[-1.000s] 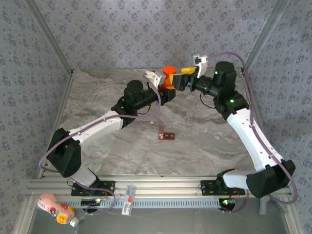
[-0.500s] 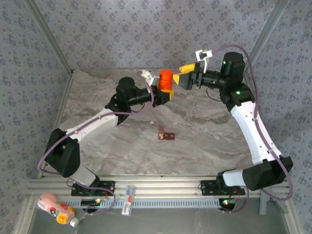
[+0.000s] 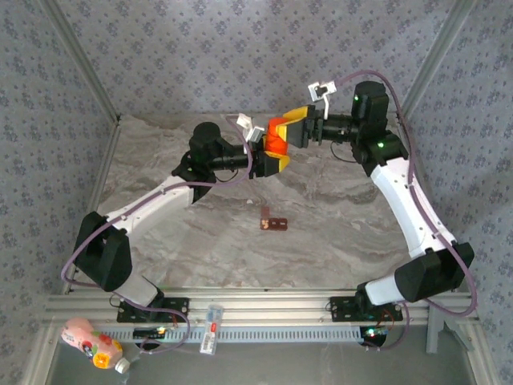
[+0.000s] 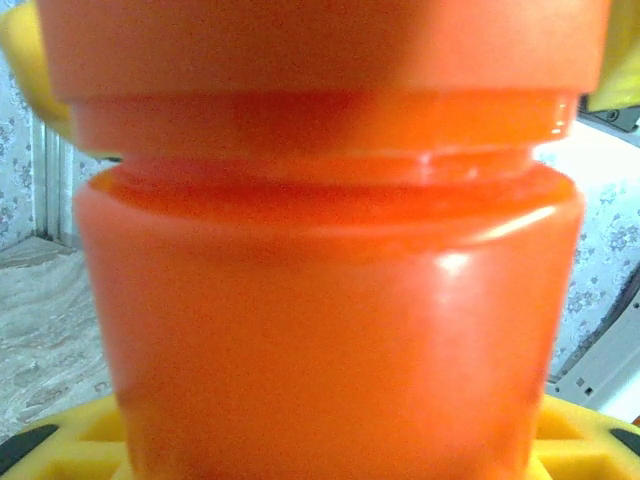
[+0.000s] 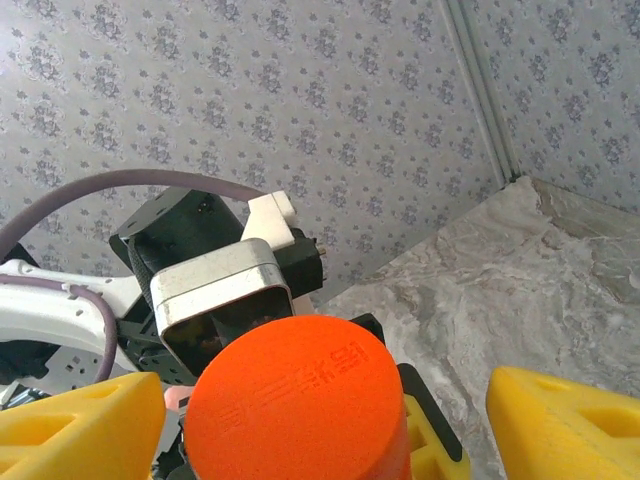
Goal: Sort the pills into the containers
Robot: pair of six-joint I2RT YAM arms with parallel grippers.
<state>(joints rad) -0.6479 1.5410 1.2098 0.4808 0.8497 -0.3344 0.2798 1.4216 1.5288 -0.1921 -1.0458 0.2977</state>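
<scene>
OK, you're at the cap-off step. The left gripper (image 3: 271,160) is clamped on the lower body of the orange bottle (image 3: 276,143) and holds it in the air over the back of the table (image 3: 337,233), cap end up; exact tilt is hard to tell. The right gripper (image 3: 287,128) straddles the cap (image 5: 295,385) w/ jaws apart. In the right wrist view its yellow fingers (image 5: 80,425) sit either side of the cap w/ a gap on each side, so nothing is gripped yet. The containers (image 3: 273,224), the small dark strip, lie on the table btwn the arms, well apart from the bottle and nearer the bases.

To do it well:
- Centre the cap btwn the R pads before you close. It looks nearer one finger than the other, and an off-centre squeeze could shove the bottle sideways in the L grip.
- Close on the cap only, above the neck ridge, not on the body.
- Keep the L arm fixed while R twists.
- If it's a push-and-turn cap, press along the bottle axis first.
- Keep the cap end up so the pills, presumably inside, don't spill when it frees.
</scene>
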